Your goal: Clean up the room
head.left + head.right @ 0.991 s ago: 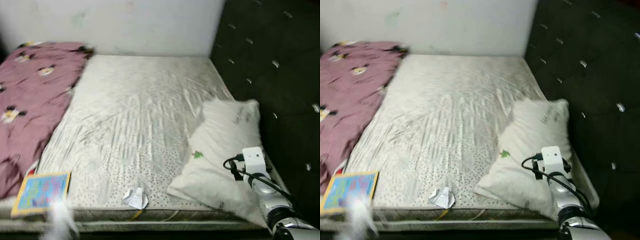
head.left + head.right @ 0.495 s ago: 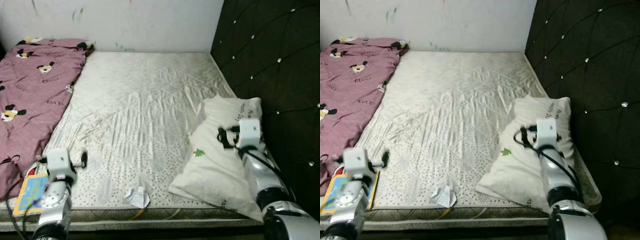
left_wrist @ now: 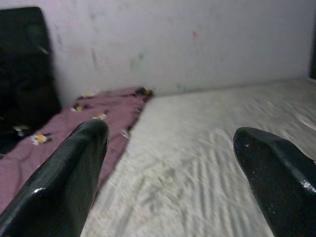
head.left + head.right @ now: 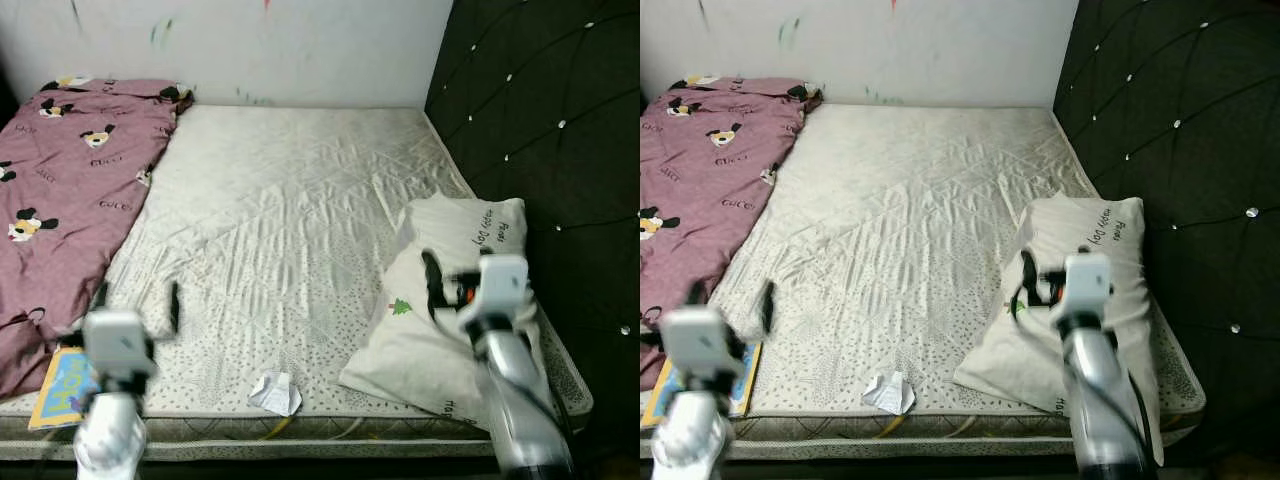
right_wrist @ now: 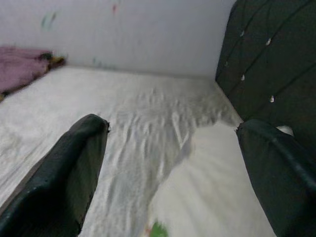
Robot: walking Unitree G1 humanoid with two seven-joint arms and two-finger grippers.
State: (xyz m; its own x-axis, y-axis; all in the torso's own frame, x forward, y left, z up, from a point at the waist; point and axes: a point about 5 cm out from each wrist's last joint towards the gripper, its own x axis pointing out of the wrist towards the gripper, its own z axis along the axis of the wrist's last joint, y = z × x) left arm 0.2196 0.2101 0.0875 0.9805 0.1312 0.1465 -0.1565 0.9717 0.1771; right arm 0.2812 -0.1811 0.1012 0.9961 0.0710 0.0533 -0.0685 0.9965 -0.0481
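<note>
Both arms have come up further since half a second back: the left gripper (image 4: 135, 300), which was low beside the book, now stands raised over the near left corner of the mattress, and the right gripper (image 4: 440, 285) has risen a little over the pillow. On each, the fingers (image 3: 74, 173) stand wide apart with nothing between them; the wrist views show only bare bedding through the gaps.

Under the right fingers lies the white pillow (image 4: 440, 330), slumped against the dark headboard (image 4: 550, 120) at the bed's right edge. It should be soft and light, and will sag if pinched at a corner, so a hold along its near long edge looks best to me.

Between the two arms, at the mattress's front edge, sits a crumpled paper (image 4: 275, 392), well apart from either gripper. It would be nearly weightless and easily crushed; any pinch across its bulk should do, though it may skid on the slick quilted mattress (image 4: 280, 220).

Just by the left arm a colourful book (image 4: 60, 385) lies flat at the corner, stiff and thin, awkward to lift except by an overhanging edge. A maroon cartoon-print blanket (image 4: 70, 180) covers the left side.
</note>
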